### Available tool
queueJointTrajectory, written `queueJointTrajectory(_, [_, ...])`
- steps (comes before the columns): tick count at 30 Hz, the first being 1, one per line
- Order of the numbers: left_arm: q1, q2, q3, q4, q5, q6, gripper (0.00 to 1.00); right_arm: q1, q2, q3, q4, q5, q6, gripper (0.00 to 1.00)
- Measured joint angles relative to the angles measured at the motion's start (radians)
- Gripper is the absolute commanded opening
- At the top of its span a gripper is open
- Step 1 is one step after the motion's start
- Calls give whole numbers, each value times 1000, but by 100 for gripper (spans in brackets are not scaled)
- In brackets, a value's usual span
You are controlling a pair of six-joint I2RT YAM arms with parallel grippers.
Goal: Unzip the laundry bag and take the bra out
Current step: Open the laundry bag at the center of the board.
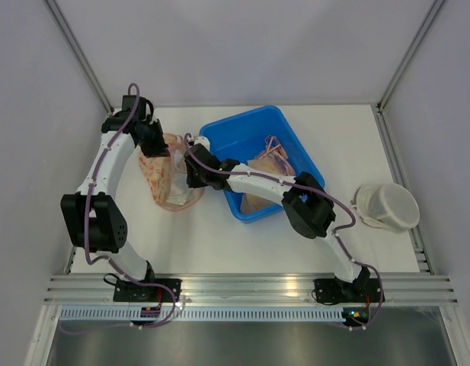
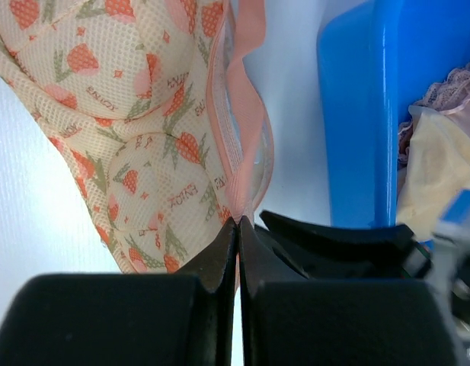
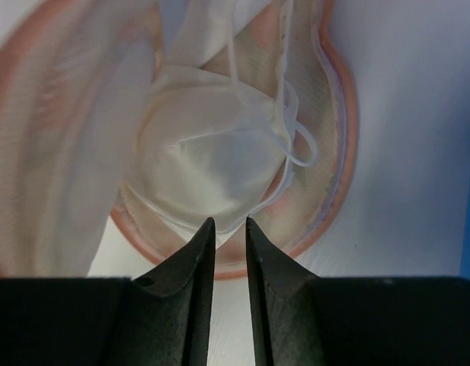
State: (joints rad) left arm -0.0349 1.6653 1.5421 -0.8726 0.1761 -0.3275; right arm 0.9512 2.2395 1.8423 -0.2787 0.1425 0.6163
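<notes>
Nearby: a blue bin (image 1: 235,137) holding pale garments (image 1: 269,164) stands just right of the laundry bag (image 1: 162,179); a white mesh tub (image 1: 387,206) sits well apart at the right edge of the desk (image 1: 242,244).
Left arm: bent up the left side, its left hand (image 2: 238,225) shut tight on the bag's pink zip edge (image 2: 250,69) (far end).
Right arm: stretched leftward over the bin's middle and left side.
Right hand (image 3: 228,225): fingers narrowly parted, clamping nothing.
Bra (image 3: 204,168): white, inside the open bag, cup edge dipping between those fingertips.
</notes>
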Motion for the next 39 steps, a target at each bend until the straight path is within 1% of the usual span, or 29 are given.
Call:
queueJointTrajectory(8, [0, -26, 3, -20, -51, 0, 2, 11, 132, 96, -56, 60, 21, 27])
queueJointTrajectory(13, [1, -66, 1, -28, -101, -1, 2, 28, 173, 122, -97, 109, 35, 25])
queueJointTrajectory(18, [22, -106, -15, -52, -206, -12, 2, 35, 183, 122, -113, 146, 64, 24])
queueJointTrajectory(21, [80, -134, -57, -68, -245, -31, 2, 35, 183, 122, -121, 156, 84, 25])
queueJointTrajectory(25, [240, -193, -165, -82, -292, -50, 4, 35, 183, 122, -122, 165, 102, 25])
queueJointTrajectory(27, [314, -222, -202, -95, -310, -55, 11, 39, 183, 121, -122, 169, 108, 25])
queueJointTrajectory(28, [350, -238, -219, -99, -315, -58, 19, 41, 183, 121, -122, 170, 111, 26])
queueJointTrajectory(30, [404, -274, -245, -105, -321, -69, 30, 43, 183, 121, -122, 172, 114, 26])
queueJointTrajectory(31, [423, -290, -254, -107, -322, -74, 40, 43, 183, 121, -122, 172, 115, 27])
queueJointTrajectory(33, [451, -311, -261, -118, -322, -86, 43, 43, 183, 121, -122, 170, 116, 29])
queueJointTrajectory(36, [457, -322, -261, -122, -322, -92, 52, 45, 183, 121, -122, 165, 112, 31])
queueJointTrajectory(37, [456, -322, -260, -125, -322, -95, 57, 45, 179, 116, -117, 158, 108, 31])
queueJointTrajectory(39, [456, -325, -256, -131, -317, -99, 59, 46, 170, 104, -116, 137, 96, 32])
